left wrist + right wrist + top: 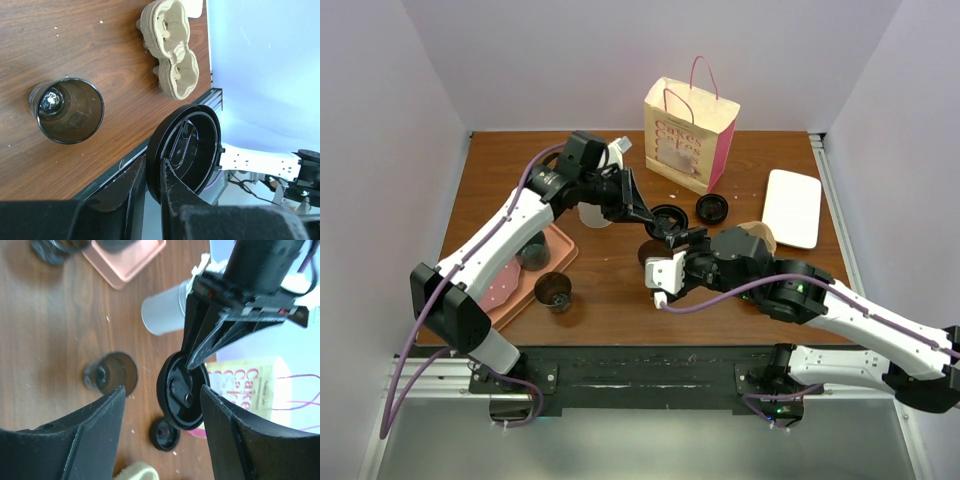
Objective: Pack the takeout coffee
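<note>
On table (100, 40): takeout coffee cup (65, 112) upright, axis vertical, open mouth up, contents unclear. In left gripper (154, 167): black lid (195, 140), clenched by rim, roughly flat. Released, jaws spread: right gripper (162, 390).

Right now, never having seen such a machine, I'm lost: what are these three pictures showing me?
These are two robot arms bolted to a wooden table. One picture looks down from above; the other two come from a camera on each wrist. The left gripper pinches a black lid by its rim. The right gripper stands open, holding nothing. On the table stand an open dark cup, a pulp cup carrier, a paper bag, a pink tray and a white cup.
</note>
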Robot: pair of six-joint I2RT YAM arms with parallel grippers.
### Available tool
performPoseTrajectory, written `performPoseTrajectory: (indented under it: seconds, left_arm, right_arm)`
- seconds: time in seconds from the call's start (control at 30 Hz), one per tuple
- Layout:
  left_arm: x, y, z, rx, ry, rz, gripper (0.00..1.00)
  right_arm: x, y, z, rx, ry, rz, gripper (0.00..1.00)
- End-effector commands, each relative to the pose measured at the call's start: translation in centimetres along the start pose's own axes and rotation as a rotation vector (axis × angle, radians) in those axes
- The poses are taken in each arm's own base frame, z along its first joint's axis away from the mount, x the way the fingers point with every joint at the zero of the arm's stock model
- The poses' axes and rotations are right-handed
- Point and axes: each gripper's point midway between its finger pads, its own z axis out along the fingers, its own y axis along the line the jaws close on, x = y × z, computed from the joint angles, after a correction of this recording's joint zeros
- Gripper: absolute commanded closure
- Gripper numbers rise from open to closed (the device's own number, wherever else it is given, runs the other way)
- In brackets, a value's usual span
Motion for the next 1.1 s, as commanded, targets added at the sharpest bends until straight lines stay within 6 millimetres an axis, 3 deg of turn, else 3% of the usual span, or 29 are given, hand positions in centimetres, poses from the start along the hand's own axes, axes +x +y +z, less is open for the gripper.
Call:
performPoseTrajectory:
  seconds: [0.0,0.33,0.5,0.67,0.83,0.9,0.97,1.07]
  left_arm:
    - [0.8,-2.1,-1.4,0.096,0.046,-0.046,0.9]
    - [2.0,-2.9,-2.5,0.144,0.065,-0.077,0.9]
    - [3.9,-3.0,-3.2,0.202,0.089,-0.154,0.9]
    - [3.8,-4.1,-4.2,0.254,0.052,-0.133,0.84]
    - [2.0,-5.4,-4.9,0.282,-0.021,-0.066,0.66]
    - [0.9,-5.8,-5.0,0.292,-0.056,-0.039,0.57]
    - [-0.7,-5.7,-5.4,0.296,-0.113,-0.022,0.54]
    - [-4.0,-5.4,-6.4,0.279,-0.256,0.052,0.47]
  right_arm:
    - [2.0,-0.6,0.1,0.057,0.101,-0.093,0.34]
    - [3.1,-2.4,2.0,0.195,0.178,-0.159,0.41]
    - [3.0,-2.6,2.6,0.21,0.18,-0.172,0.55]
    - [2.7,-2.5,2.3,0.206,0.161,-0.148,0.73]
    - [0.8,-1.8,1.8,0.151,0.067,-0.012,0.89]
    - [0.1,-1.7,1.5,0.132,0.044,0.052,0.9]
    - [-0.6,-1.1,1.5,0.108,0.018,0.156,0.9]
    - [-2.0,-0.3,1.6,0.064,-0.033,0.34,0.89]
